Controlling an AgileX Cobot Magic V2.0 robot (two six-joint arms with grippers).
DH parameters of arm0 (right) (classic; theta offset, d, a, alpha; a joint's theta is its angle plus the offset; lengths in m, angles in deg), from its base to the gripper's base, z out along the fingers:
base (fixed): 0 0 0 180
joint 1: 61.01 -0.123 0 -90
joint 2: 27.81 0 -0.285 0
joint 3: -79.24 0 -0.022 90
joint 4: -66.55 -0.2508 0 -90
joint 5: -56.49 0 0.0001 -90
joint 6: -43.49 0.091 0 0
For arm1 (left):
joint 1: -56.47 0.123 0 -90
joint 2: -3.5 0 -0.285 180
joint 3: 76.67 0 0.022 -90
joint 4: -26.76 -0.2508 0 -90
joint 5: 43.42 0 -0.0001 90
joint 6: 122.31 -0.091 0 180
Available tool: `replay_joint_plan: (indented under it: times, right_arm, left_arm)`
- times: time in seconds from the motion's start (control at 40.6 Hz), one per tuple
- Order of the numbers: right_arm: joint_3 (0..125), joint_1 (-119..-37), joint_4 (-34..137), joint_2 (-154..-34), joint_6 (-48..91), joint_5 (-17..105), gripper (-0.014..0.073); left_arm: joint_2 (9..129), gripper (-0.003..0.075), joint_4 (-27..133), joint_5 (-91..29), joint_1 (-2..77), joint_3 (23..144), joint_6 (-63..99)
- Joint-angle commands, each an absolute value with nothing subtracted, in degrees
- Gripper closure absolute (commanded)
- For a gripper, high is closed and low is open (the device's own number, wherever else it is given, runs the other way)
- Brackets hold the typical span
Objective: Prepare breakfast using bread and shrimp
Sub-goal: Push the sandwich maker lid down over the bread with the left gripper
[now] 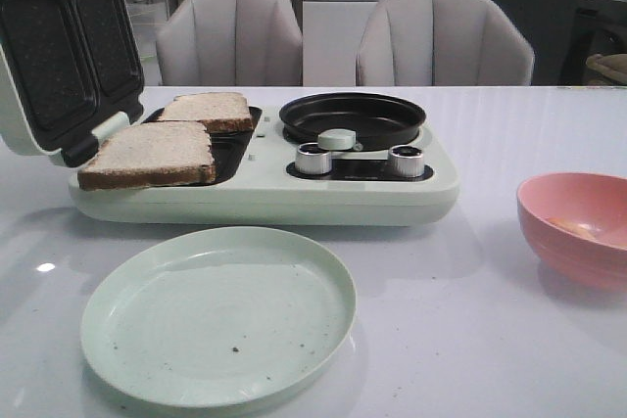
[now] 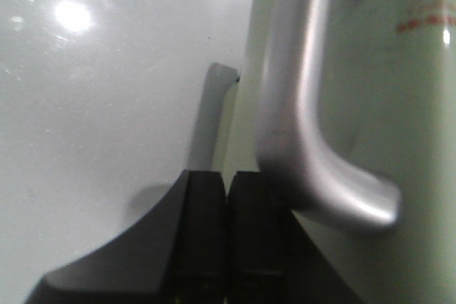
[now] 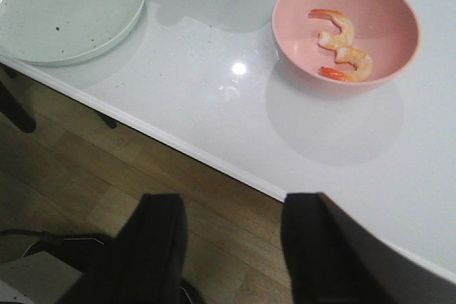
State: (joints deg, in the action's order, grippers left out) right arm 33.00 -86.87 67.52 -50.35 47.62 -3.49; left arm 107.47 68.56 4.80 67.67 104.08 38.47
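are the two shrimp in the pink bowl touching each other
Touching. The right wrist view looks down into the pink bowl and shows the upper shrimp meeting the lower shrimp with no gap between them.

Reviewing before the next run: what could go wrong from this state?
1. The front bread slice overhangs the maker's edge; a nudge could tip it onto the table.
2. The shrimp are small and curled in the pink bowl, so a pinch might slip or shove the bowl.
3. The left gripper is closed on the maker's metal handle; lifting carelessly could snag.
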Motion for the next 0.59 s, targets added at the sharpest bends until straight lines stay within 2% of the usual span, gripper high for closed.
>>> replay_joint_plan:
  times: [0.0,0.566]
  right_arm:
    - [34.31,-86.76,68.38,-50.99,47.65,0.05,0.0169]
    - [34.31,-86.76,68.38,-50.99,47.65,0.05,0.0169]
  left_arm:
    - [103.62,0.0619,72.07,5.47,66.0,106.1,37.0]
    - [88.25,0.0619,68.17,12.09,54.8,103.53,32.56]
